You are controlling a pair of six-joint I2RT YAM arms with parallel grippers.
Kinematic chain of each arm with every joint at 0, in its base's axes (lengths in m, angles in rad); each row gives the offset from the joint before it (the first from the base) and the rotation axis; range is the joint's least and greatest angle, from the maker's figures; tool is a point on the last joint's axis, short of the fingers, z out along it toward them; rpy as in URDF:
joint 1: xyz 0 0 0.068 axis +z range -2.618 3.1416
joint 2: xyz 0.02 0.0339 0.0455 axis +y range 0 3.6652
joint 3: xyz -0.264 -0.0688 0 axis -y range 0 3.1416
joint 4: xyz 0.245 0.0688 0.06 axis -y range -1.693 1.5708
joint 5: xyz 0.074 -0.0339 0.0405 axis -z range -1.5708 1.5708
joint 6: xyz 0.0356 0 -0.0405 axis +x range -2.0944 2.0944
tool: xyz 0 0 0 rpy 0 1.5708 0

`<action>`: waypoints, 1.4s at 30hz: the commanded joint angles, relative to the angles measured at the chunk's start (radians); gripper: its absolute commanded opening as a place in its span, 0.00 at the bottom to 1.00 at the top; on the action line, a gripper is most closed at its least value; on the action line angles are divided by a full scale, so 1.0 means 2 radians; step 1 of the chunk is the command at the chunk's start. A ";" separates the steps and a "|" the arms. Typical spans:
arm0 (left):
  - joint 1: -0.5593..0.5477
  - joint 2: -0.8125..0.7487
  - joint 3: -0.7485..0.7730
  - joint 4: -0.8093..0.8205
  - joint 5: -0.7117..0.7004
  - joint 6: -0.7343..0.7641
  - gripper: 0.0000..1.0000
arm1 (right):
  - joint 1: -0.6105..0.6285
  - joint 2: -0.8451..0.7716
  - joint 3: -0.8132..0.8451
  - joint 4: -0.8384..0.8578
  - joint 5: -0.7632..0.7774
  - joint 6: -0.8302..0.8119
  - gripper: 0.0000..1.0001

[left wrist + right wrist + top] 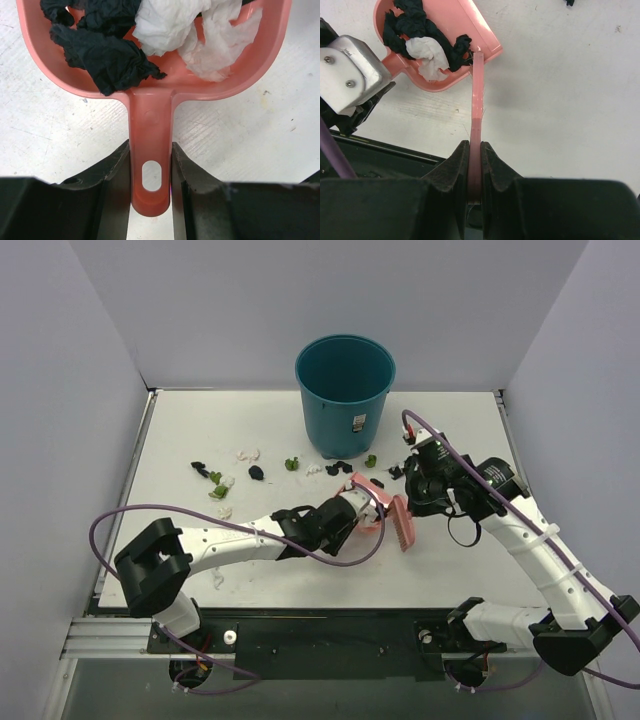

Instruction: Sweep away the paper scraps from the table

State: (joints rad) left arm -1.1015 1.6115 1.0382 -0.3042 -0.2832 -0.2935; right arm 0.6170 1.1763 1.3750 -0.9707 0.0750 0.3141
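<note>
Left pincer (151, 165) just left of paper scraps (110, 60) in dustpan (150, 112)

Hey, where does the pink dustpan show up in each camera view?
Top external: pink dustpan at centre, below the teal bin, held by the left tool.
Left wrist: fills the top, handle pinched at centre.
Right wrist: upper left, at the brush tip.
Shared landmark: the white scrap inside it, in both wrist views; too small to tell from above.
</note>
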 commanded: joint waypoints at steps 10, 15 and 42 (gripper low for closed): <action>0.009 -0.025 0.000 0.017 0.014 -0.010 0.00 | 0.003 -0.020 0.019 -0.025 0.046 0.009 0.00; 0.009 -0.027 0.002 0.009 0.014 -0.009 0.00 | 0.002 -0.017 0.046 -0.025 0.037 0.015 0.00; 0.010 -0.072 0.097 -0.168 -0.012 -0.030 0.00 | -0.076 -0.034 0.093 -0.056 0.127 0.042 0.00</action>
State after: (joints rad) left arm -1.0893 1.5661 1.1423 -0.5049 -0.2619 -0.3248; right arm 0.4866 1.0962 1.6146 -1.0504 0.2630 0.3897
